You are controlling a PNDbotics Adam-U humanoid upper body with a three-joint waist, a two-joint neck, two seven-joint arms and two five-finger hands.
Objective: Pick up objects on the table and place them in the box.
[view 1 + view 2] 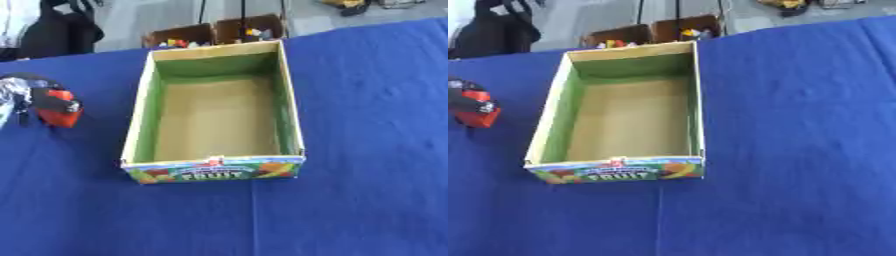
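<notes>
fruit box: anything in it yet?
Empty. The fruit box sits upright with its top open, and its whole tan floor shows bare between green inner walls. Nothing lies inside.

— What do we have on the counter [367,150]?

— We see a blue cloth covering it all, and 1 open cardboard box [140,120] near the middle, green inside, "FRUIT" on its near end.

— Anything else?

— We see our left gripper [61,116] at the left edge, though we cannot tell whether it rests on the cloth.
</notes>
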